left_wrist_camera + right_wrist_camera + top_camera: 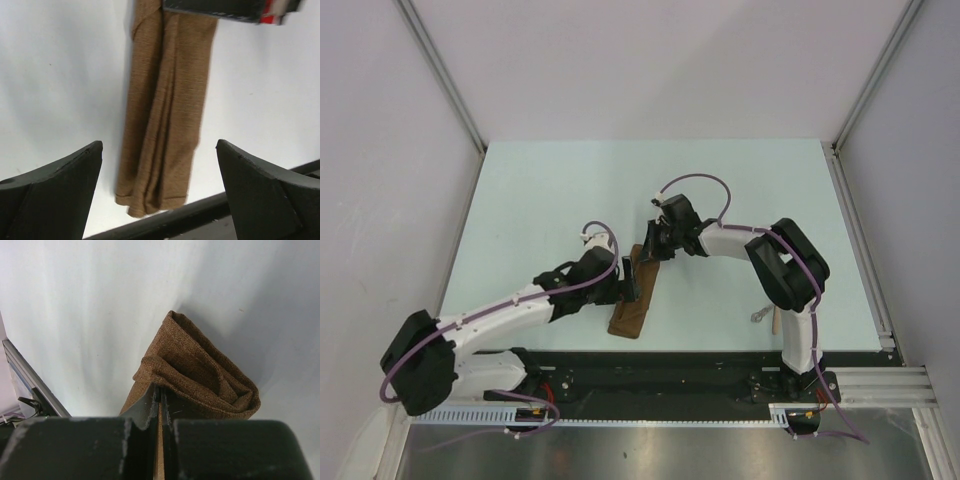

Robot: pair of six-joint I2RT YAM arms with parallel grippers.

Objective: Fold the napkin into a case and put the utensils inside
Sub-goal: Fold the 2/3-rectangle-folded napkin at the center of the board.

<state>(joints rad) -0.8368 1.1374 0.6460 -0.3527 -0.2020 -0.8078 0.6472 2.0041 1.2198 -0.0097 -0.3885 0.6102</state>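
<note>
The left gripper is held with its jaws spread wide, nothing between them. In its wrist view the two dark fingers are seen at either side of the lower frame, with the napkin lying on the table below the gap and untouched by them. The right gripper is pressed together, and a thin edge of the brown cloth is pinched between its fingers – the fold of the napkin bulges just beyond the tips.

From above, the left gripper is found at the left side of the napkin and the right gripper at its far end. The napkin is folded into a long narrow strip, creased lengthwise, and is laid near the middle of the pale table, its near end close to the black rail at the table's near edge.

The utensils are seen well apart from the napkin – on the table to the right, beside the upright part of the right arm, which partly hides them; a silver part and a pale tan handle can be made out.
</note>
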